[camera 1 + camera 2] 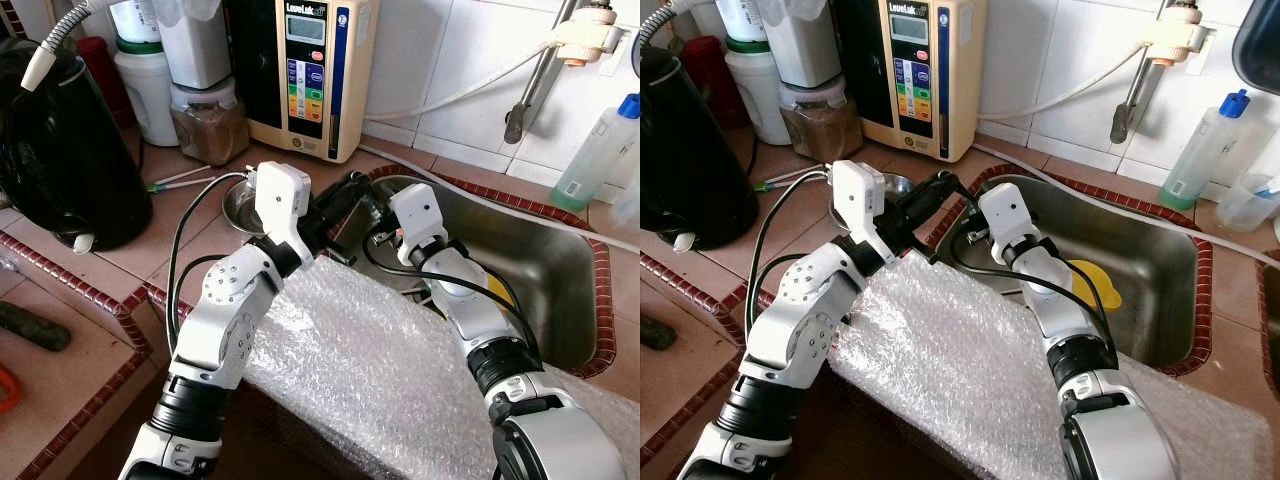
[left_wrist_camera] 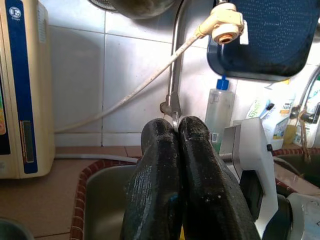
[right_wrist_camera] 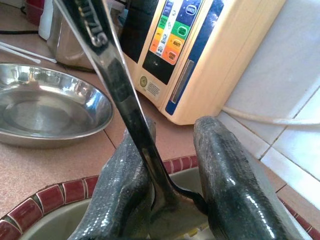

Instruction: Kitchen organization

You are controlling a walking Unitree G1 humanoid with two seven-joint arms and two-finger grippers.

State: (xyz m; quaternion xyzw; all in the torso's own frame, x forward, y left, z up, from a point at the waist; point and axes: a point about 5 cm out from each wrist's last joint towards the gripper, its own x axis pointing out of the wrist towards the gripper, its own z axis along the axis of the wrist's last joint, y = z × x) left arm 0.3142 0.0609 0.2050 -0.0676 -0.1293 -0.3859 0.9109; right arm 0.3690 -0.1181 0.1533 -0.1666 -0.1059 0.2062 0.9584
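Note:
A long metal spoon [image 3: 131,117] stands up between the fingers of my right gripper [image 3: 175,130], which is shut on its bowl end; the handle slants up past the camera. That right gripper [image 1: 372,228] hovers at the far left corner of the steel sink [image 1: 545,265]. My left gripper [image 2: 175,122] is shut, its black fingers pressed together, and I cannot make out anything in them. It [image 1: 345,195] reaches over the counter edge just left of the right one. A shallow steel bowl [image 3: 47,107] rests on the tiled counter beside the sink.
A cream water ioniser [image 1: 310,70] stands against the wall, with a jar of brown powder [image 1: 210,120] and a black kettle [image 1: 60,150] to its left. Bubble wrap [image 1: 380,370] covers the near edge. A yellow item [image 1: 1095,282] lies in the sink, and a bottle [image 1: 595,150] stands behind it.

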